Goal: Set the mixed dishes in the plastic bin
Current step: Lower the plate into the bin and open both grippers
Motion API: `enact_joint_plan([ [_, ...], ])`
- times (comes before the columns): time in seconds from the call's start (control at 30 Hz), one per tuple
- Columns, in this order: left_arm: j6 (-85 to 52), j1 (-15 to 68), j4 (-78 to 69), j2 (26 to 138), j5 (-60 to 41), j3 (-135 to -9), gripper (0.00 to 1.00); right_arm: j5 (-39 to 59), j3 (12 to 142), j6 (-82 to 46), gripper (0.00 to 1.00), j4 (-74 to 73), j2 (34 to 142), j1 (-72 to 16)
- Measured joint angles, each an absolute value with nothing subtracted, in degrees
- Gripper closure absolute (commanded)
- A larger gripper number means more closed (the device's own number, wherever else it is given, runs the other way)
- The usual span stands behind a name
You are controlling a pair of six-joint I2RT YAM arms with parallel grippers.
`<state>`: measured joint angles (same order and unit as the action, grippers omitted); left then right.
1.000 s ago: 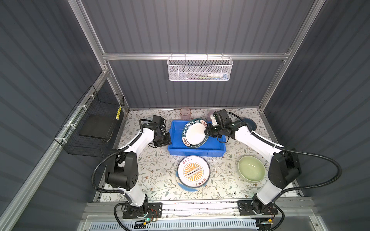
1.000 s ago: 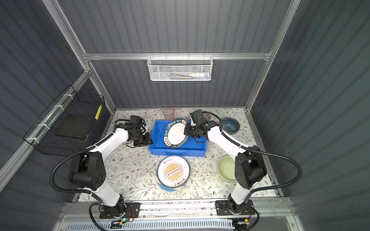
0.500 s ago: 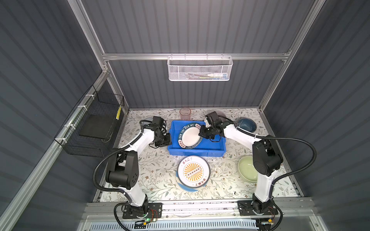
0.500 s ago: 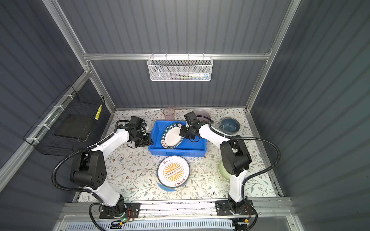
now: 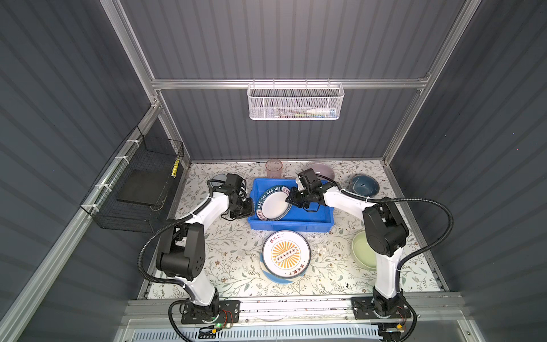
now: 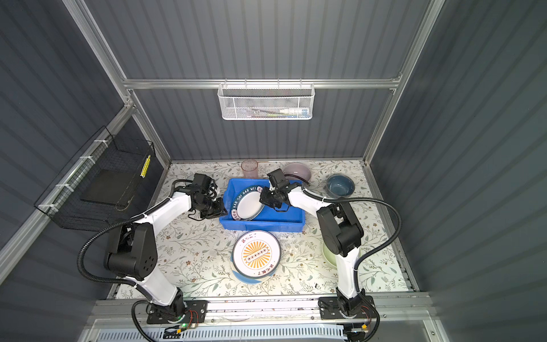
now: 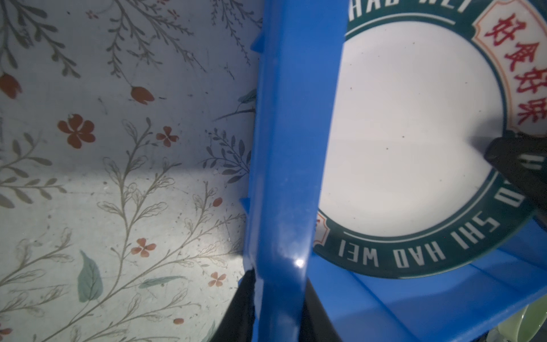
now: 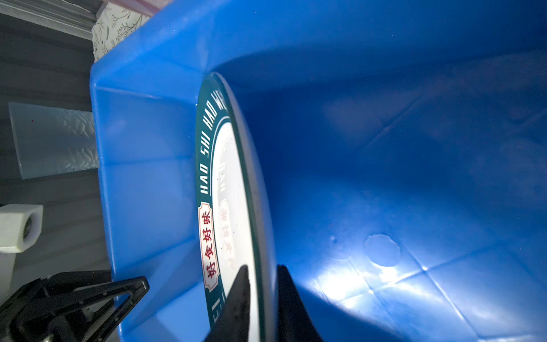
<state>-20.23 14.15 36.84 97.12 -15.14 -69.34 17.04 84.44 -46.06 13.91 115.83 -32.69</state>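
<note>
The bright blue plastic bin [image 5: 313,217] [image 6: 266,225] stands at the back middle of the table. The green-lettered plate [image 5: 273,204] [image 7: 408,133] [image 8: 231,183] stands tilted inside it, leaning against the left wall. My right gripper [image 5: 291,199] [image 8: 263,268] straddles the plate's right rim, one finger on each face, jaws a little apart. My left gripper [image 5: 250,207] [image 7: 279,281] is shut on the bin's left rim [image 7: 284,148]. In front of the bin the orange sunburst plate [image 5: 286,254] lies on a blue-rimmed plate [image 5: 281,278].
A pink tumbler [image 5: 273,168], lilac bowl [image 5: 321,170] and dark blue bowl [image 5: 364,185] stand along the back. The pale green bowl [image 5: 362,251] sits at the right, half hidden by my right arm. A black wire basket [image 5: 142,189] hangs left, a white mesh basket [image 5: 296,102] behind.
My right gripper carried the green-lettered plate left and down until it leaned on the bin's left wall, then its jaws eased apart. The left gripper closed further on the bin's rim.
</note>
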Motion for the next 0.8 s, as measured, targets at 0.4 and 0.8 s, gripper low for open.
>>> enact_joint_plan([
  [0.4,-21.65,14.13,35.90,97.10,-15.53,-68.71,0.75,16.67,84.38,-46.06,0.64,13.67,116.77,-32.86],
  [0.8,-21.87,14.13,35.92,96.88,-15.94,-68.71,0.72,14.39,84.25,-45.41,0.57,14.94,118.63,-32.97],
])
